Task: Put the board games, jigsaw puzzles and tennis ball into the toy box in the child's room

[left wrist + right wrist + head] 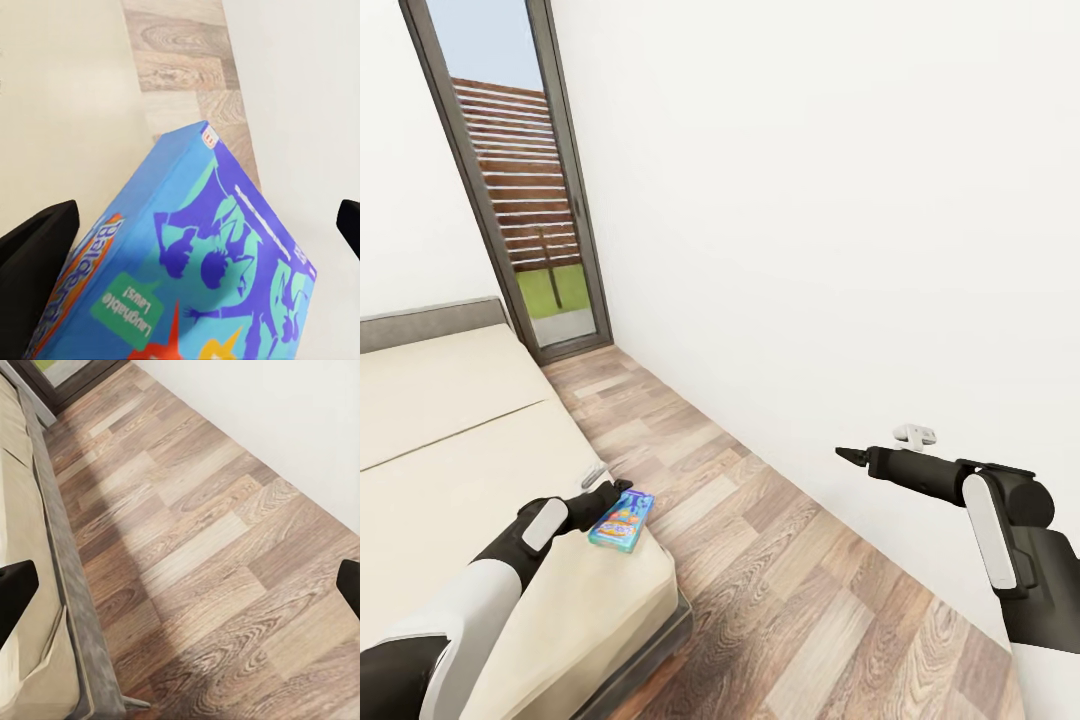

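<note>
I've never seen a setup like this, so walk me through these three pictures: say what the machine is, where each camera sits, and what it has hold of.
This is a simulated two-armed wheeled robot in a bedroom.

The big picture is from the camera on its head, looking down over both arms. The other two come from cameras near each wrist, looking out between the pincer's two dark fingers.

In the head view, the left pincer reaches over the corner of the beige bed to a blue board game box. The left wrist view shows that box up close between the fingers; whether they are actually pressing on it cannot be told.

The right pincer hangs over the wood-plank floor, holding nothing. Its wrist view shows the floor and the bed's grey frame.
</note>
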### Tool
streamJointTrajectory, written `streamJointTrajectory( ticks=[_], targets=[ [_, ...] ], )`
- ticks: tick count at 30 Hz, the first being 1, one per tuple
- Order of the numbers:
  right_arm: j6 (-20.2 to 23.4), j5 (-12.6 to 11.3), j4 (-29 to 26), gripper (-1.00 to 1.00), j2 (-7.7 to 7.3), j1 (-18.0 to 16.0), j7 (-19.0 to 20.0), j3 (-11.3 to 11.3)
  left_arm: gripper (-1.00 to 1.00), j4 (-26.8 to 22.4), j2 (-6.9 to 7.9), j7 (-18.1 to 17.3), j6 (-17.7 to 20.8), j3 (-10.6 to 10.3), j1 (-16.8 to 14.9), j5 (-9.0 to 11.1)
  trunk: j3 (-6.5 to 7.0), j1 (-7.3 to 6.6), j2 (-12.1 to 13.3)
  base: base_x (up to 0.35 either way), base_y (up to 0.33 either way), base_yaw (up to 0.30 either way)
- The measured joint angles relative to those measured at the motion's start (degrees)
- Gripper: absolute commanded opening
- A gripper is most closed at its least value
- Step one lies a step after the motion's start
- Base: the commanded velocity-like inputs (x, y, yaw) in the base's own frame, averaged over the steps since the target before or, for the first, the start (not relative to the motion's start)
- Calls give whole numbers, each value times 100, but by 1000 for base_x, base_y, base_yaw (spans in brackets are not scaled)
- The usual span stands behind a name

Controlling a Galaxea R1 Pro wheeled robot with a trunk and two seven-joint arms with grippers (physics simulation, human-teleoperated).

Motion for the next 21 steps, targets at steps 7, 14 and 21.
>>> streamJointTrajectory(
  ticks=[7,14,21],
  targets=[
    [0,0,0,100,1,0,0,0,100,1,2,0,3,1,0,7,0,0,0,0,0,-1],
    [0,-5,4,100,1,2,0,0,100,3,9,1,5,14,9,16,0,0,0,0,0,0],
    [0,-10,17,100,-8,99,2,-14,100,14,158,8,21,53,80,71,-1,1,0,0,0,0]
  ],
)
